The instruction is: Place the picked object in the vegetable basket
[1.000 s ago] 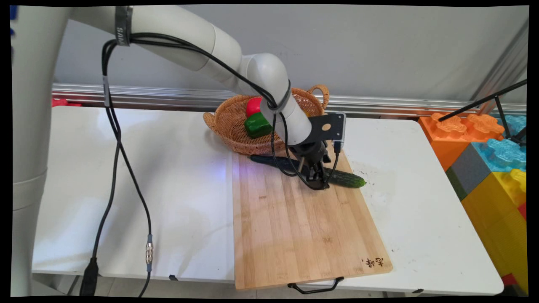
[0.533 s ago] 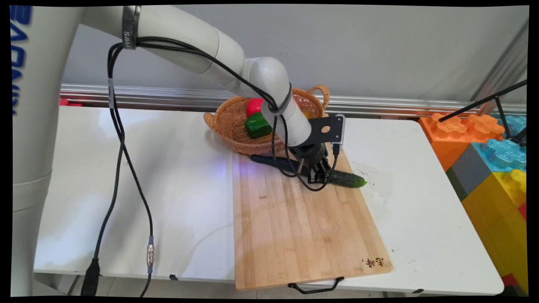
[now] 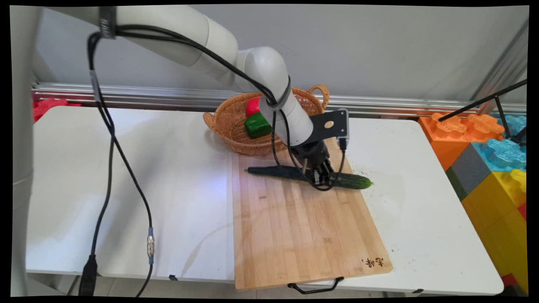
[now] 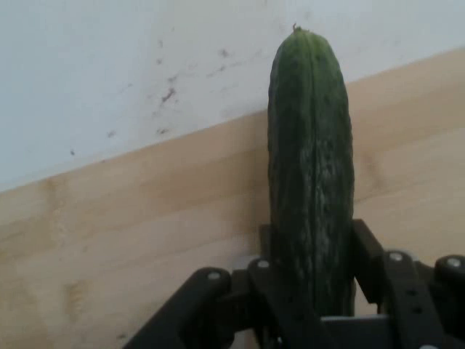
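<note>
Main view, centre of the frame: the black two-finger gripper (image 3: pixel 322 180) is closed on a dark green cucumber (image 3: pixel 356 182), gripping it toward its right-hand half. The cucumber lies nearly level across the upper part of a wooden cutting board (image 3: pixel 294 227); its right tip reaches past the board's right edge over the white table (image 3: pixel 126 168).

Hand view: the cucumber (image 4: pixel 311 167) rises from between the fingers (image 4: pixel 369 254), which press against its sides, with the board (image 4: pixel 131 247) beneath and the table (image 4: pixel 109 80) above it in the frame.

Upper centre of the main view: a wicker basket (image 3: pixel 229 122) stands just beyond the board's far edge, holding a green bell pepper (image 3: pixel 257 125) and a red one (image 3: pixel 252 105).

Right edge: large plastic building blocks (image 3: pixel 488 155) in orange, blue and yellow.
</note>
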Robot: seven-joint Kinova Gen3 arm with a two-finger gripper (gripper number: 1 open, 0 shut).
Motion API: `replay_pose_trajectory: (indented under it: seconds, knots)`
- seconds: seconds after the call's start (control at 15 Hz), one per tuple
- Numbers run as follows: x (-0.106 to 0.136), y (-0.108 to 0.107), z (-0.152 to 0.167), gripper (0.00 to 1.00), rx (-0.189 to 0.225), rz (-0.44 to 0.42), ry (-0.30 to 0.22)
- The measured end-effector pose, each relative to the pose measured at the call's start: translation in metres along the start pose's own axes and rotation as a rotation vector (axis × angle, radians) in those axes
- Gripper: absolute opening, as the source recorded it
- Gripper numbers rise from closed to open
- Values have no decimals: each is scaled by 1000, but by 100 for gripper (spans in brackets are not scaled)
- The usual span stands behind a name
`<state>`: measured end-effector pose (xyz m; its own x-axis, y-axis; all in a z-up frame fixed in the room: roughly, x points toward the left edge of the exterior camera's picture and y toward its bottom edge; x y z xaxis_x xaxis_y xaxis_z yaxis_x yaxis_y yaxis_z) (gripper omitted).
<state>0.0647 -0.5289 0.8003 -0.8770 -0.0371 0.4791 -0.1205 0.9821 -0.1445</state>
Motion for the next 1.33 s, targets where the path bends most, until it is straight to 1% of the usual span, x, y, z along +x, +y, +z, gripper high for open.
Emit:
replay_pose_trajectory:
  seconds: [0.07,0.13,0.2,0.27,0.33,0.6,0.8,1.0,1.2,1.33]
  knots:
    - [6,6,-9,0,-6,-38,10]
    - [10,9,-13,0,-8,-52,15]
    - [18,14,-22,0,-3,-76,32]
    - [22,14,-27,0,3,-80,39]
    - [29,15,-34,0,19,-83,54]
    - [50,8,-61,0,109,-58,98]
    - [60,-2,-75,0,181,-18,117]
    - [60,-16,-82,0,244,-2,113]
    - [52,-38,-85,0,302,-13,92]
    - [43,-53,-84,0,334,-39,74]
